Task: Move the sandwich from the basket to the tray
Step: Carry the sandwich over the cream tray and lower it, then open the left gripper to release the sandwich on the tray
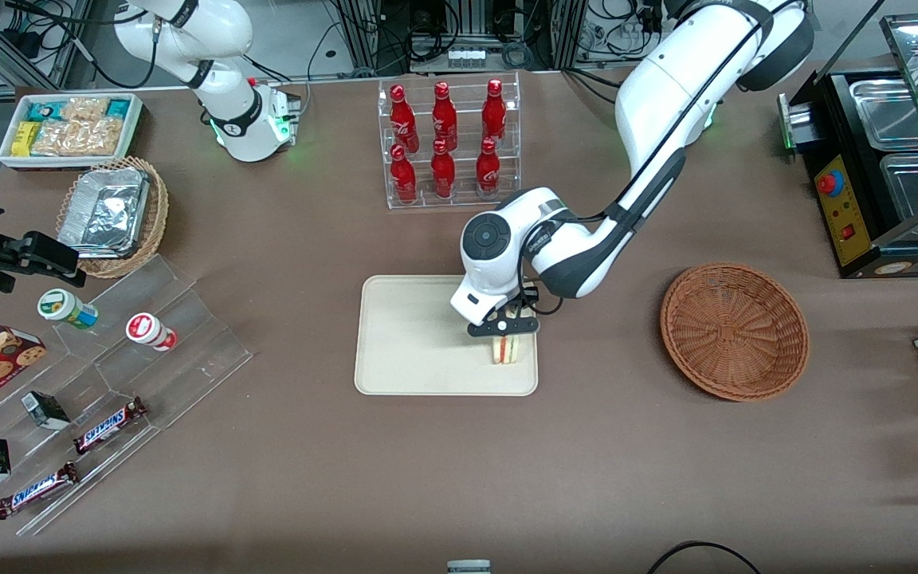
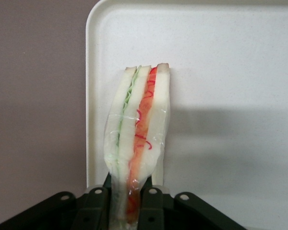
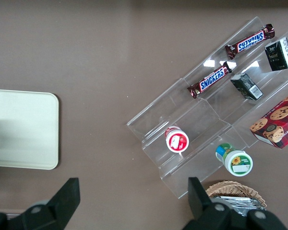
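White Snickers lettering (image 1: 102,425) reads on the acrylic steps toward the parked arm's end of the desk. My end effector (image 1: 504,326) is clamped on the sandwich (image 1: 508,349), held upright over the cream tray (image 1: 411,351) near its edge toward the empty basket (image 1: 734,330). Only my wrist view reveals its plastic wrap (image 2: 137,143). My arm reaches down, elbow bent.

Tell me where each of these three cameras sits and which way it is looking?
Front view: high above the table, looking down; both arms show, the gripper holding the sandwich over the tray, the basket beside.
Left wrist view: on the working arm, facing down along its fingers at the sandwich.
Right wrist view: on the parked arm, facing down at snack shelves.
All three share the tray.
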You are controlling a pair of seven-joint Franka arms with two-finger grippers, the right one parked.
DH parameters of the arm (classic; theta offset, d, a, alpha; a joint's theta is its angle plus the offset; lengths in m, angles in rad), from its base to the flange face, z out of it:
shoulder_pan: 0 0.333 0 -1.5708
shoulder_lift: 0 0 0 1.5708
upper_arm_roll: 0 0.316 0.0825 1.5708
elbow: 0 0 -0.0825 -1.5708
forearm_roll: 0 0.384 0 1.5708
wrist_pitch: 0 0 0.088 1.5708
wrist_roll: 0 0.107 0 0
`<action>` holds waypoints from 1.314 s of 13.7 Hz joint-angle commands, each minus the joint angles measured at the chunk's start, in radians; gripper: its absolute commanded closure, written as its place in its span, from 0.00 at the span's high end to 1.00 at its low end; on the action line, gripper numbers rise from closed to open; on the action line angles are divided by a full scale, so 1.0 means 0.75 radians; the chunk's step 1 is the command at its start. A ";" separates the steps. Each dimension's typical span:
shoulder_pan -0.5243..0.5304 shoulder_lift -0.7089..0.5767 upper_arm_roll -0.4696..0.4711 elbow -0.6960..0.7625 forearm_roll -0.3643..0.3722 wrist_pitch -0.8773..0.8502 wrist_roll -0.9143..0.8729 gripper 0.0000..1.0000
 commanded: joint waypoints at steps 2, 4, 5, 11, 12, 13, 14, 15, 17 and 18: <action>-0.026 0.000 0.011 0.042 0.025 -0.020 -0.050 1.00; -0.022 -0.062 0.011 0.040 0.011 -0.061 -0.077 1.00; -0.022 -0.100 0.009 0.042 0.007 -0.110 -0.093 1.00; 0.037 -0.376 0.011 0.042 -0.091 -0.302 -0.163 1.00; 0.066 -0.434 0.011 0.042 -0.093 -0.360 -0.157 1.00; 0.096 -0.481 0.009 0.042 -0.101 -0.401 -0.151 1.00; 0.127 -0.532 0.011 0.042 -0.150 -0.433 -0.132 1.00; 0.164 -0.581 0.011 0.038 -0.187 -0.450 -0.104 1.00; 0.221 -0.649 0.011 0.032 -0.246 -0.517 -0.020 1.00; 0.250 -0.681 0.011 0.030 -0.277 -0.550 0.025 1.00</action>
